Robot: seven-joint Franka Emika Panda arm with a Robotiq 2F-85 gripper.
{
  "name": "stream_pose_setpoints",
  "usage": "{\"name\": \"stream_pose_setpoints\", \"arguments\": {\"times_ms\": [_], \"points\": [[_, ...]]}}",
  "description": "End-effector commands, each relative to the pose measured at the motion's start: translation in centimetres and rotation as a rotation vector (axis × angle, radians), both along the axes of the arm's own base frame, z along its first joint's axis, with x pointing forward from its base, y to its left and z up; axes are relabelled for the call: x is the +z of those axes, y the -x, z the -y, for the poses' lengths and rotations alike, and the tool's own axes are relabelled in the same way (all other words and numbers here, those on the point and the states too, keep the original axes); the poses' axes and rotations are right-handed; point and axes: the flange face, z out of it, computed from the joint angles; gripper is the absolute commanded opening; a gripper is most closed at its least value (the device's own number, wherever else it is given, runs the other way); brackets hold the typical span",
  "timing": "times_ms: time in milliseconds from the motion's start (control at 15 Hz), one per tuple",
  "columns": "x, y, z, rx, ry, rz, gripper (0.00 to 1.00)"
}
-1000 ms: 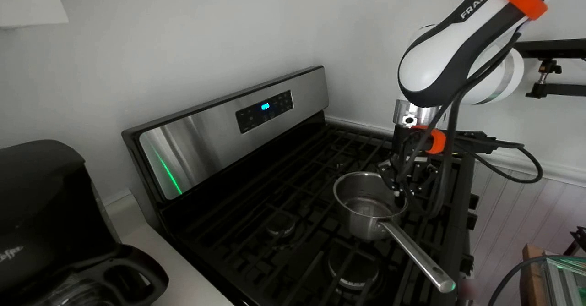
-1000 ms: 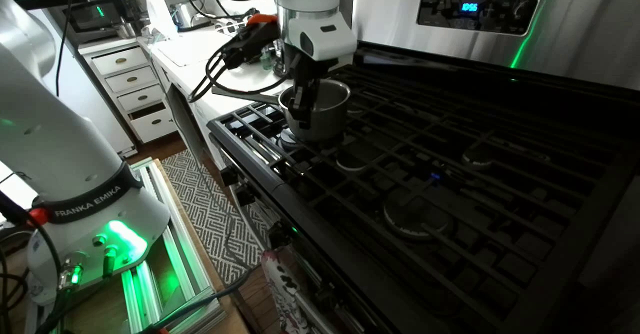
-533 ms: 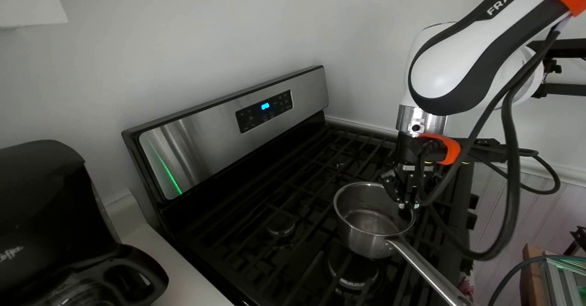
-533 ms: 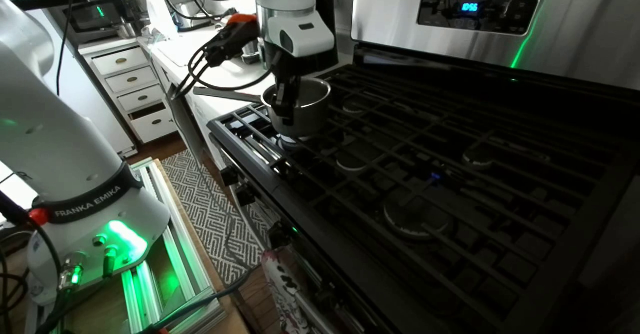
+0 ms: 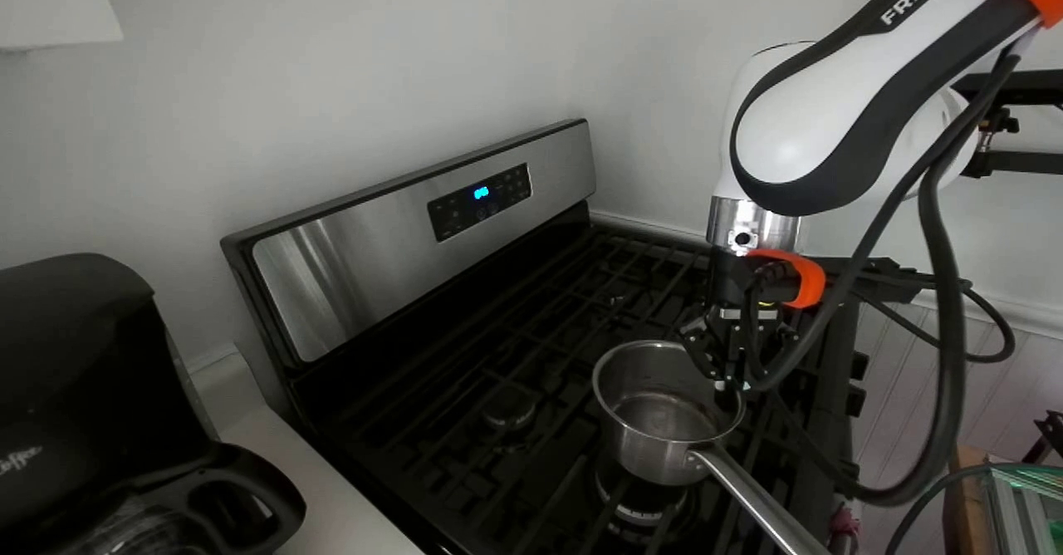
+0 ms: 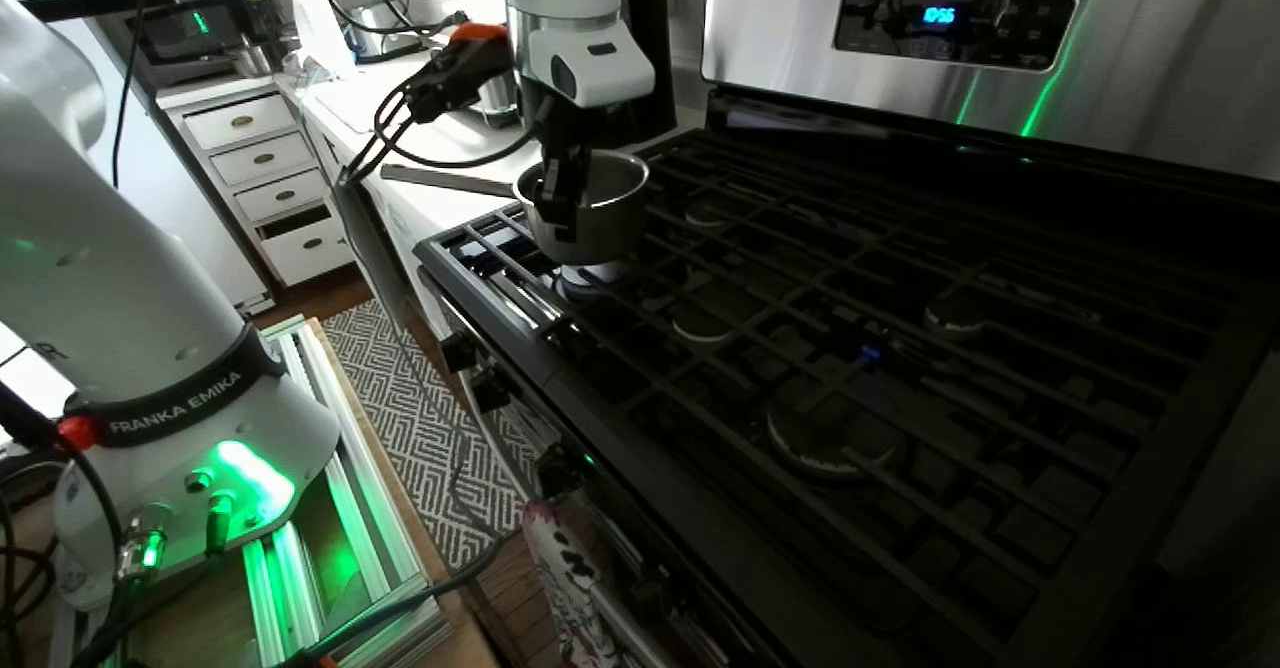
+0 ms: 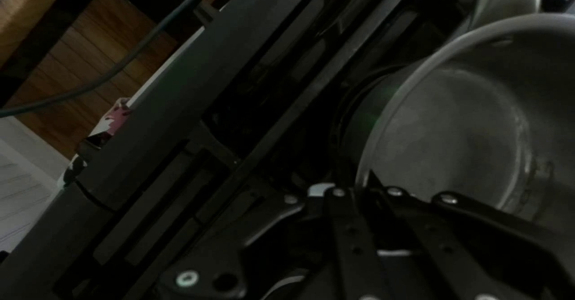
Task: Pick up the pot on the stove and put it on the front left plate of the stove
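Near the front left corner of the stove-top desk, the gripper pinches the rim of the pot; the pot is above the front left plate, contact unclear; its handle points toward that corner.

Remotely I record: shiny metal pot at the tool; matt grates below it; reflective metal back panel beyond.

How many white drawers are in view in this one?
4, stacked one above another in an exterior view: the top drawer, second drawer, third drawer and bottom drawer. More may be hidden behind the robot arm.
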Motion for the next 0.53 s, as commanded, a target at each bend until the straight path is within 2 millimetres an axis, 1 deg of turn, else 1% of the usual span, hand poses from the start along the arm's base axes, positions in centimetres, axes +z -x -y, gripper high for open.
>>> {"name": "stream_pose_setpoints", "arguments": {"times_ms": [0, 467], "points": [[0.6, 0.1, -0.6, -0.022, -0.018, -0.012, 0.02], [-0.5, 0.1, -0.4, -0.008, -0.008, -0.037, 0.02]]}}
